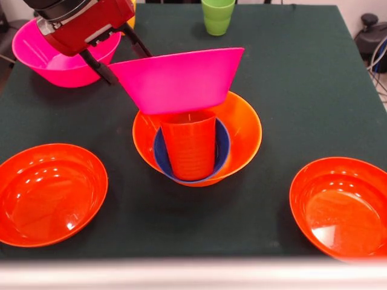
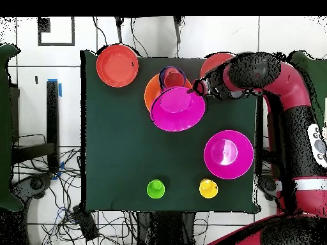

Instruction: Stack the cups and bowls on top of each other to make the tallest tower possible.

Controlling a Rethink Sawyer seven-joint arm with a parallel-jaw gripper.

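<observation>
Claw (image 1: pixel 112 60) open at rim of pink bowl (image 1: pixel 178 78), resting tilted on the tower (image 1: pixel 193 148); orange cup (image 1: pixel 189 145) sits in blue bowl (image 1: pixel 221 151) inside large orange bowl (image 1: pixel 245 130); tilt probably to cap cup; second pink bowl (image 1: pixel 36 51) spare on tabletop (image 1: pixel 290 90).

- A dark green table (image 2: pixel 121 159) fills the middle of the room.
- Black cables (image 2: pixel 76 220) lie tangled on the white tiled floor (image 2: pixel 70 70) beside the table's corner.
- A strip of blue tape (image 2: pixel 60 87) sticks to the floor just off the table's edge.
</observation>
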